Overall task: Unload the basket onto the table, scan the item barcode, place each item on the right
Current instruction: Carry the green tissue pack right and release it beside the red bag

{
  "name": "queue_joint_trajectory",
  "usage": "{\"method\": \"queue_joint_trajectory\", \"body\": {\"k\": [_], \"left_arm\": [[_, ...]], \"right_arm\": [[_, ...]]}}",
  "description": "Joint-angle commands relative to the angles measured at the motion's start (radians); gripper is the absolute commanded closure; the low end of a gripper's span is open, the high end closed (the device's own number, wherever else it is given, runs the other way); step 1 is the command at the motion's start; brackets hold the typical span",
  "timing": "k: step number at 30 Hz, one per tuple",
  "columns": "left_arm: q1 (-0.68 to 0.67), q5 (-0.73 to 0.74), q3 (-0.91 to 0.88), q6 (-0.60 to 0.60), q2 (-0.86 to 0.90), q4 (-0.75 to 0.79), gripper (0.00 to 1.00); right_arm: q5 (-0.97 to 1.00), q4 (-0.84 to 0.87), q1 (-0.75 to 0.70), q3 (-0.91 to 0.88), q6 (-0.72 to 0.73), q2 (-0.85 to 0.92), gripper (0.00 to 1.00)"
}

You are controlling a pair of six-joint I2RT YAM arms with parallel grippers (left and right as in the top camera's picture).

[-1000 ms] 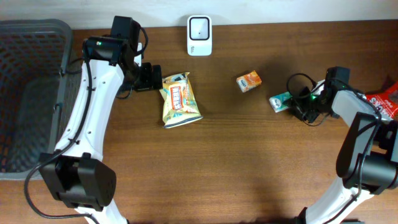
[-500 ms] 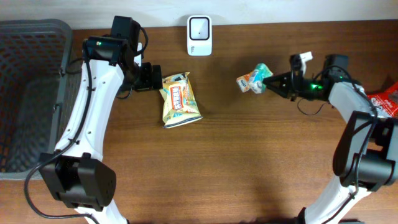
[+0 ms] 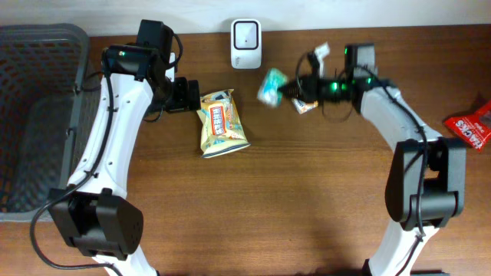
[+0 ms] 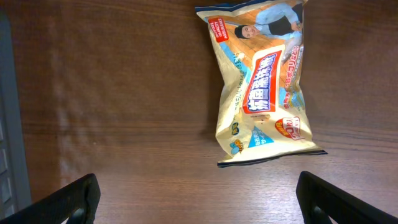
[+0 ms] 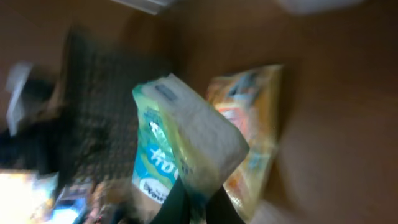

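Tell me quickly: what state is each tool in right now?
Left tool: open, holding nothing.
Right tool: shut on the green-and-white packet.

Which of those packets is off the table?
The green-and-white packet, held in the right pincer; the yellow bag, orange carton and red packet lie on the table.
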Motion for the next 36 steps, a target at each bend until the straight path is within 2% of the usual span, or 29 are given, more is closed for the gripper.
{"method": "queue_joint_trajectory", "body": {"k": [1,4,8,12,15,17,22,24,27,31,34,36], "left_arm": [[0.001,0.007,0.000,-0.010,-0.002,0.000,0.01],[0.001,0.007,0.000,-0.010,-0.002,0.000,0.01],[0.001,0.007,0.000,-0.010,-0.002,0.000,0.01],[0.001,0.007,0.000,-0.010,-0.002,0.000,0.01],[0.001,0.007,0.000,-0.010,-0.002,0.000,0.01],[0.001,0.007,0.000,-0.010,-0.002,0.000,0.01],[0.001,0.007,0.000,-0.010,-0.002,0.000,0.01],[0.001,0.008,0.000,-0.010,-0.002,0.000,0.01],[0.001,0.007,0.000,-0.010,-0.002,0.000,0.01],[0.001,0.007,0.000,-0.010,-0.002,0.000,0.01],[0.001,0.007,0.000,-0.010,-0.002,0.000,0.01],[0.001,0.007,0.000,-0.010,-0.002,0.000,0.01]], "right_arm": [[0.598,-0.116,0.064,0.275,0.071,-0.013,0.96],[0.986,-0.126,0.154,0.404,-0.031,-0.013,0.96],[1.276,-0.028,0.244,0.411,-0.223,0.029,0.96],[1.291,0.127,0.251,0.411,-0.391,0.106,0.96],[1.216,0.270,0.267,0.410,-0.649,0.180,0.96],[1.168,0.352,0.293,0.410,-0.743,0.238,0.96],[1.168,0.415,0.330,0.410,-1.016,0.352,0.96],[1.172,0.428,0.345,0.410,-1.081,0.383,0.96],[1.181,0.470,0.357,0.410,-1.141,0.393,0.96],[1.294,0.505,0.355,0.410,-1.122,0.393,0.96],[1.484,0.602,0.334,0.410,-0.935,0.335,0.96],[1.495,0.529,0.283,0.410,-0.768,0.254,0.96]]}}
